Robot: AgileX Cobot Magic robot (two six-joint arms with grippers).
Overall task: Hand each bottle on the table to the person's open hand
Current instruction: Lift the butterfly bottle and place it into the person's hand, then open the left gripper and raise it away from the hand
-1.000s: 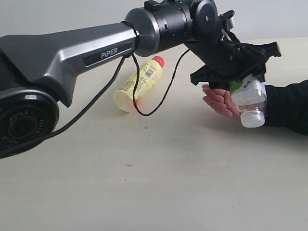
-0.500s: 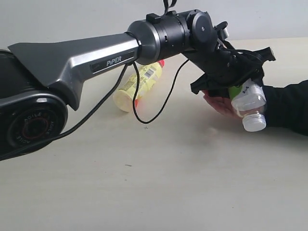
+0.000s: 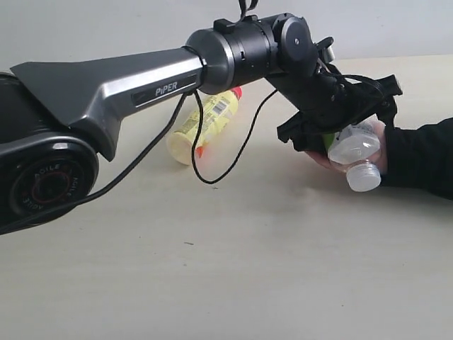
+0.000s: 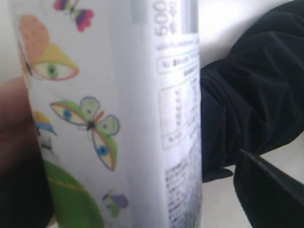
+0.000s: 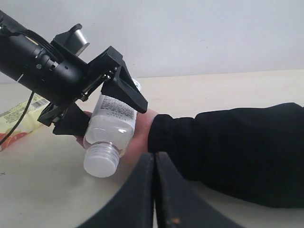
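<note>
A white-capped bottle [image 3: 356,150] with a white-green label lies cap-down in the person's hand [image 3: 320,156]. My left gripper [image 3: 345,120] still straddles this bottle. In the left wrist view the bottle [image 4: 123,114] fills the picture, and a gap shows between it and one finger [image 4: 268,187], so the jaws stand open. The right wrist view shows the same bottle [image 5: 110,127] on the palm [image 5: 142,129]. My right gripper [image 5: 155,190] is shut and empty, low in front of the sleeve. A yellow red-capped bottle [image 3: 205,119] lies on the table [image 3: 233,269] behind the left arm. The other bottles are out of view.
The person's black sleeve [image 3: 425,157] rests on the table at the right. The left arm's grey link [image 3: 106,78] and its black cable [image 3: 212,159] cross above the yellow bottle. Bare tabletop [image 3: 212,283] lies in front.
The left gripper has come down and tilted the bottle into the palm. The person's fingers are still open under the bottle.
</note>
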